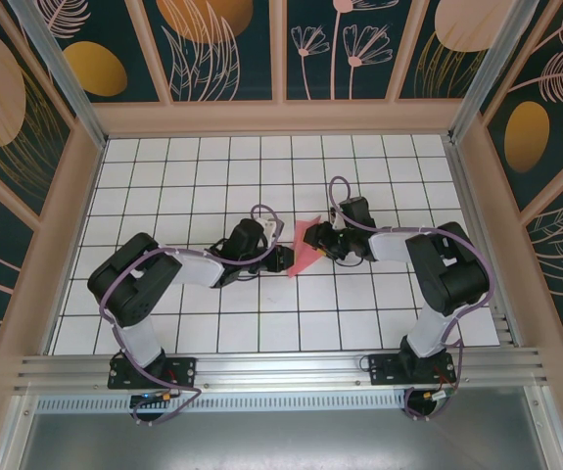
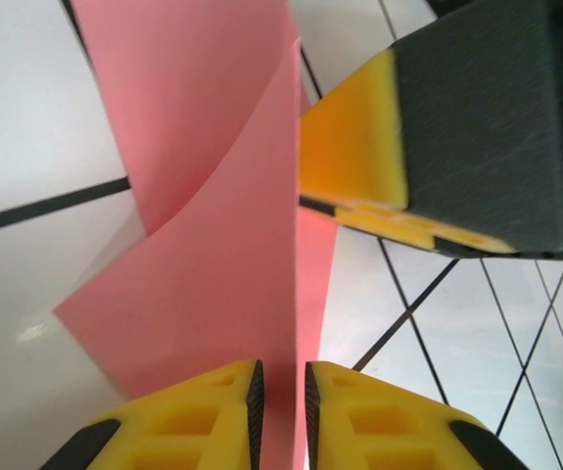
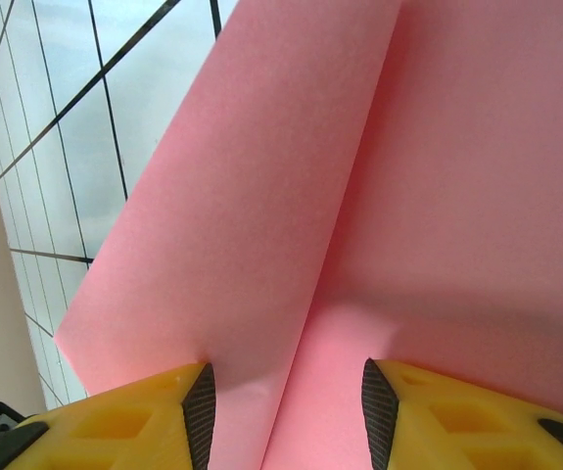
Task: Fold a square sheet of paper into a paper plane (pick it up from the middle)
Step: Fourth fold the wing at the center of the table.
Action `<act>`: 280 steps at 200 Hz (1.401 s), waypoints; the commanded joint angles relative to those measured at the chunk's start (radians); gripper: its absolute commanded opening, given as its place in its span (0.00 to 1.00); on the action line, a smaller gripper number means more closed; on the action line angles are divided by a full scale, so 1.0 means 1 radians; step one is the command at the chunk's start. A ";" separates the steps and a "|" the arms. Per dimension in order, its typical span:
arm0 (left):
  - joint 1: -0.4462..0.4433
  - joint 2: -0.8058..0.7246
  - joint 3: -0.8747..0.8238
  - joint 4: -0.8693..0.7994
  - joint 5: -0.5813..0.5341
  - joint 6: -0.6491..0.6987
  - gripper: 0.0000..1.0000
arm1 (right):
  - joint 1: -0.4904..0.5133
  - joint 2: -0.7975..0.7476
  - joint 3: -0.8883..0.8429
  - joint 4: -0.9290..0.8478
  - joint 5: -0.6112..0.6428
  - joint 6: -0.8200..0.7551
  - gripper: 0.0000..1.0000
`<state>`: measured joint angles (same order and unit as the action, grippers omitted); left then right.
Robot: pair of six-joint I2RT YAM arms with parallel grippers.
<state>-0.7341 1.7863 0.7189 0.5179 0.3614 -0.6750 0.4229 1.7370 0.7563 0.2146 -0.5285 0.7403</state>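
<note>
On the counter (image 1: 212,176), a folded pink-red paper sheet (image 1: 304,253) has left jaws narrowly parted at its 9 o'clock, right jaws wider at 3.

Nothing legible: no text, label, brand name, number or sign can be read anywhere in these views.
</note>
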 commanded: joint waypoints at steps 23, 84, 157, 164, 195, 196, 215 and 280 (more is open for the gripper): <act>-0.050 -0.002 0.017 -0.061 -0.092 -0.028 0.23 | -0.006 -0.017 -0.018 0.042 -0.034 0.012 0.47; -0.069 0.025 0.054 -0.093 -0.131 -0.040 0.19 | -0.006 -0.039 -0.040 0.061 -0.050 0.026 0.47; -0.072 -0.013 0.075 -0.179 -0.219 0.078 0.02 | -0.038 -0.184 -0.113 0.096 -0.057 -0.005 0.47; -0.072 -0.030 0.080 -0.208 -0.249 0.104 0.02 | -0.043 -0.202 -0.116 0.090 -0.055 -0.006 0.47; -0.071 -0.143 0.105 -0.340 -0.411 0.219 0.01 | -0.060 -0.284 -0.106 0.025 -0.023 -0.018 0.48; -0.071 -0.147 0.106 -0.344 -0.419 0.223 0.01 | -0.060 -0.286 -0.106 0.022 -0.021 -0.019 0.48; -0.072 -0.212 0.109 -0.388 -0.525 0.295 0.01 | -0.063 -0.330 -0.083 -0.031 0.009 -0.033 0.50; -0.072 -0.210 0.098 -0.333 -0.580 0.440 0.03 | -0.063 -0.347 -0.048 -0.078 0.034 -0.033 0.54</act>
<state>-0.7990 1.5368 0.8101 0.1818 -0.1738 -0.3176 0.3660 1.4033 0.6853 0.1677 -0.5198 0.7296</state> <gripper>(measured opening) 0.066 0.538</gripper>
